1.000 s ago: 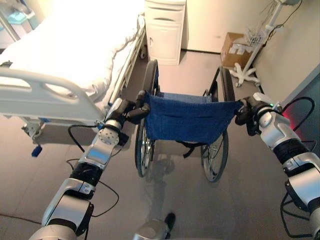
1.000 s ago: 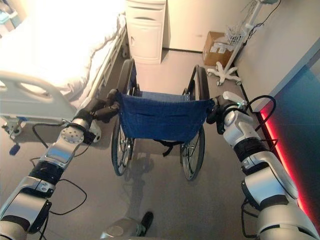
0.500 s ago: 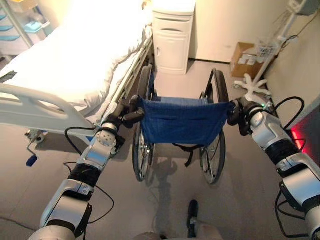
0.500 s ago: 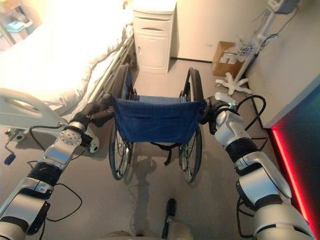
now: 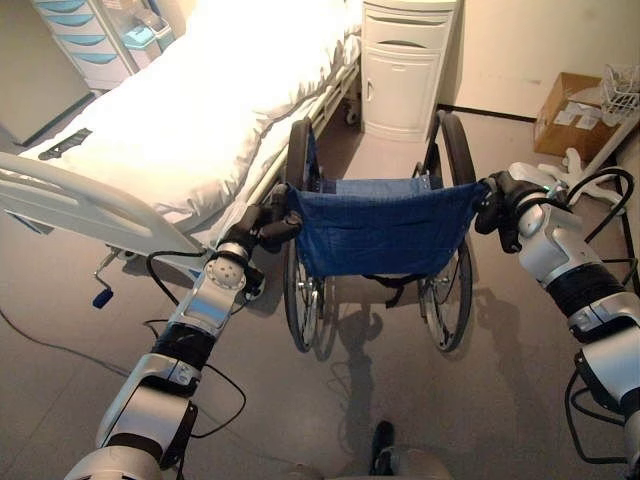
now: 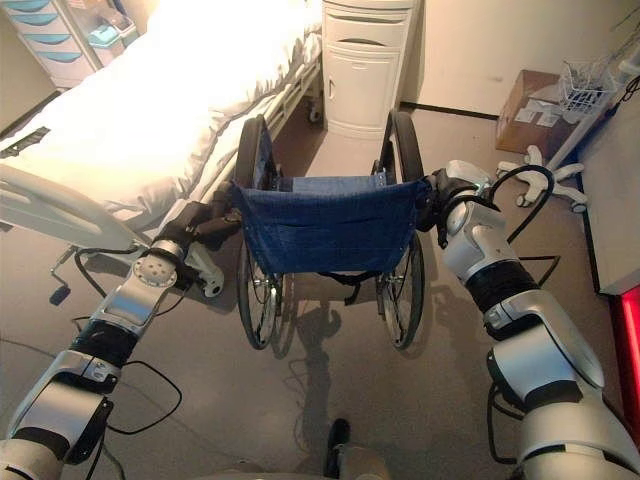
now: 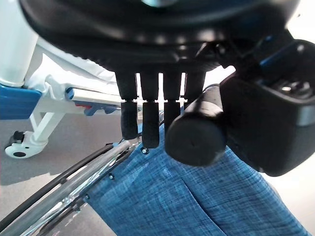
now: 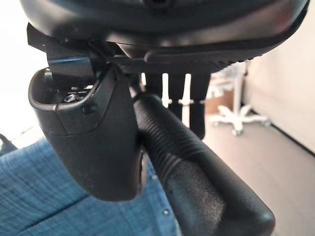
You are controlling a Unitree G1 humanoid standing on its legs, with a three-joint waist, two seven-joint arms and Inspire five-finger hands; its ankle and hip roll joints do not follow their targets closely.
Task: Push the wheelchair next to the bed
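The wheelchair (image 5: 378, 235) is seen from behind: a blue woven fabric back slung between two black ribbed grips, with large spoked wheels on thin dark tyres. The left hand (image 7: 162, 105) is curled round the left grip (image 7: 196, 132); the right hand (image 8: 93, 142) is wrapped round the right grip (image 8: 197, 182). The chair stands just beside the white-quilted bed (image 5: 190, 110), facing a white cabinet (image 5: 405, 65).

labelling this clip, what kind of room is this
Most likely a hospital room: a white-sheeted bed with grey side rails, a blue-backed wheelchair with large spoked wheels and a white bedside cabinet.
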